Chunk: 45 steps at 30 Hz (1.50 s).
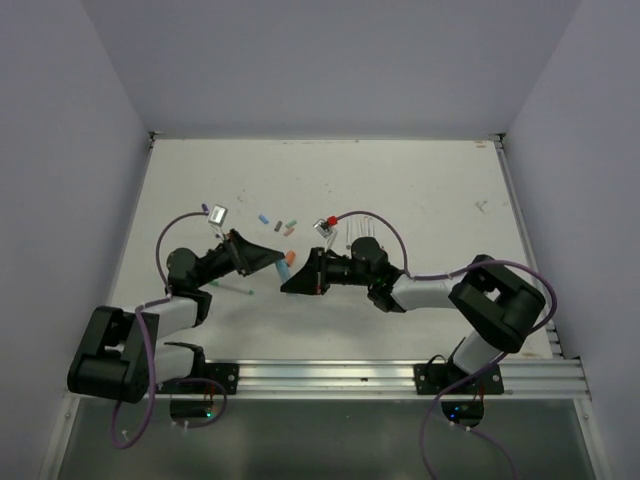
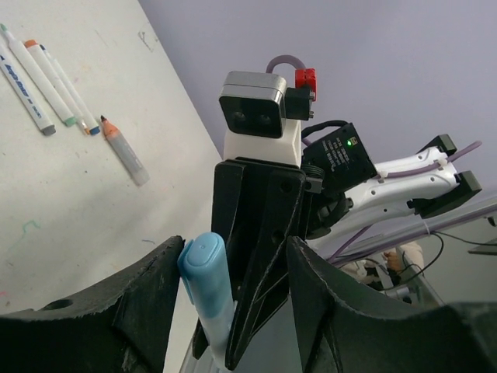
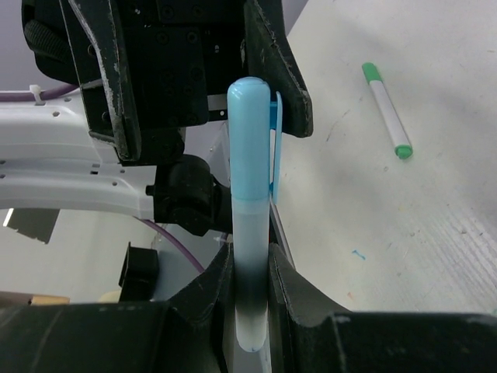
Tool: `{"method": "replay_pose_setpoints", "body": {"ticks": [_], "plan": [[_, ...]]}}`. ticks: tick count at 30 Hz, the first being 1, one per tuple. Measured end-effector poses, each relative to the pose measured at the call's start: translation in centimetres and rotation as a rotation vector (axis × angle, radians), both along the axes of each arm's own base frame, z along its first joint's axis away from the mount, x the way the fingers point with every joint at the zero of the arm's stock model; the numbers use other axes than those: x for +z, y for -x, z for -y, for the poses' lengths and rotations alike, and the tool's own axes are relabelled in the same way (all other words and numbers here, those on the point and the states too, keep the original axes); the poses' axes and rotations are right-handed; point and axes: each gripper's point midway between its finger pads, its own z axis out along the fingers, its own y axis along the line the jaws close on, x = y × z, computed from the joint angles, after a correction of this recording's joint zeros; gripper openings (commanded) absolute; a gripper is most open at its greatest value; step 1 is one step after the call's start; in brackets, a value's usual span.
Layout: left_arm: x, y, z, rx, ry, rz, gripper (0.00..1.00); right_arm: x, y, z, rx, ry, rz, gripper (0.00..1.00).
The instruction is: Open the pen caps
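From above, I see the left gripper (image 1: 270, 262) and right gripper (image 1: 293, 280) meeting tip to tip. The left wrist shows its jaws spread, the light blue cap (image 2: 203, 268) touching one finger. The right wrist shows the right gripper pinching the pale marker barrel (image 3: 250, 264) below that cap.

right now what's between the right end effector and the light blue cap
Only the marker's own pale barrel, which the right end effector clamps below the light blue cap; the right wrist view shows it.

You have a white table (image 1: 430, 190) flecked with ink marks (image 2: 28, 228), pale walls (image 1: 330, 60) around it, a metal rail (image 1: 330, 376) in front.
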Motion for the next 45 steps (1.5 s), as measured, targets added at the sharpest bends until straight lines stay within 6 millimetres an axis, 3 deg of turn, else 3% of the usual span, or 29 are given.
{"method": "replay_pose_setpoints", "body": {"ticks": [7,12,16,18,19,20,24,27,30,34,38,45], "plan": [[-0.2,0.0,0.0,-0.006,0.011,-0.038,0.59,-0.1,0.0,-0.3,0.009,-0.005,-0.014,0.0],[-0.2,0.0,0.0,-0.006,0.014,-0.042,0.47,0.2,0.0,-0.4,0.014,-0.016,-0.007,0.0],[-0.3,-0.1,0.0,-0.002,0.013,-0.046,0.2,0.7,0.2,-0.5,0.026,-0.032,0.006,0.0],[-0.3,-0.1,0.0,-0.001,0.011,-0.04,0.14,0.8,0.3,-0.6,0.03,-0.037,0.008,0.0],[-0.3,-0.1,0.0,0.0,0.01,-0.035,0.02,0.8,0.3,-0.6,0.03,-0.036,0.007,0.0],[-0.3,-0.2,0.0,0.0,0.009,-0.035,0.0,0.8,0.3,-0.6,0.03,-0.034,0.006,0.0],[-1.3,-0.8,-0.2,0.025,-0.038,-0.04,0.0,-0.1,-0.5,-0.9,-0.013,0.046,0.014,0.0],[-2.3,-2.8,-0.5,0.092,-0.133,-0.094,0.0,-1.2,-2.1,-1.4,-0.187,0.26,0.094,0.0],[-1.1,-4.2,-0.5,0.125,-0.222,-0.06,0.0,-0.7,-3.6,-1.4,-0.395,0.466,0.235,0.0],[-0.5,-4.8,-0.2,0.135,-0.266,-0.083,0.0,-0.1,-4.5,0.5,-0.555,0.656,0.389,0.0],[-1.8,-4.3,0.0,0.119,-0.284,-0.148,0.0,-1.4,-4.0,1.5,-0.537,0.736,0.455,0.0],[-3.1,-3.9,-0.2,0.138,-0.28,-0.193,0.0,-2.7,-3.2,1.8,-0.369,0.597,0.386,0.0]]}}
